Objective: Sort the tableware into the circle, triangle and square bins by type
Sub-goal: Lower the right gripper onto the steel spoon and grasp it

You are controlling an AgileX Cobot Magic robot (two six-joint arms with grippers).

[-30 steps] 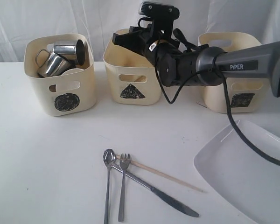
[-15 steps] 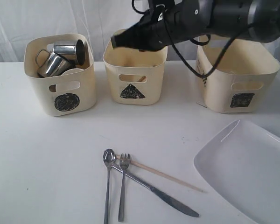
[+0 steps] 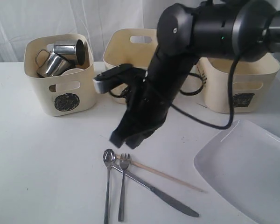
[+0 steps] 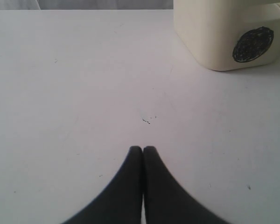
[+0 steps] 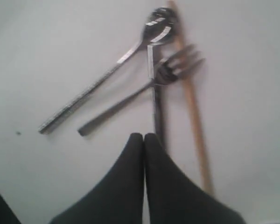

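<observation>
above the fork (image 3: 122, 196), closed right fingers (image 3: 122, 136)

Shiny steel mugs (image 3: 53, 66), spoon (image 3: 107, 186); wooden chopstick (image 3: 170, 177); glossy white plate (image 3: 247, 172)

The table (image 3: 37, 163) is white. The circle bin (image 3: 39, 95) is cream with a black scribbled disc. Inside it, steel mugs (image 3: 53, 65) gleam silver with dark reflections. Far to its right, the square bin (image 3: 217, 100) is the same cream with a black scribbled square. The spoon (image 3: 107, 191), fork (image 3: 122, 196) and knife (image 3: 168, 198) are silver-grey, the chopstick (image 3: 168, 177) pale wood, the plate (image 3: 252, 172) glossy white.
</observation>
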